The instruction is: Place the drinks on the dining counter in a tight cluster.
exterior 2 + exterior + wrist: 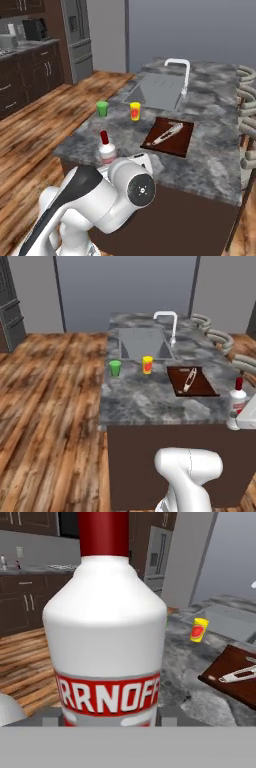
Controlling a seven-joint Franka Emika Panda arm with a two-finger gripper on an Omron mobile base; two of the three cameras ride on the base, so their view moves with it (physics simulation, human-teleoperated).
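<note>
— Grey marbled stone is seen topping a dark-based island worktop [150, 401], with a sink [142, 343] and a white tap [169, 323] built into it and wood flooring laid all around. What is placed on it?

— A green cup [115, 368] and a yellow cup [147, 364] are set near each other in front of the sink. A dark brown cutting board [191, 381] is laid to their right, with a pale utensil [190, 379] resting on it. Bar stools [220, 336] are lined up along the far side.

— Where is the drink found?

— A white bottle with a red cap [106, 149] is seen at the near edge of the worktop, close to the corner. In the hand view, the bottle is shown very large, with a red label band across it.

— Is it gripped?

— The end effector [112, 721] is positioned right at the bottle's base, one tip on each side of it, but the bottle is judged not to be grasped yet.

— How much of the task is done?

— Very little, it is judged. One drink is seen at the worktop; two more small bottles are made out on the back counter, so a cluster is not yet formed.
</note>
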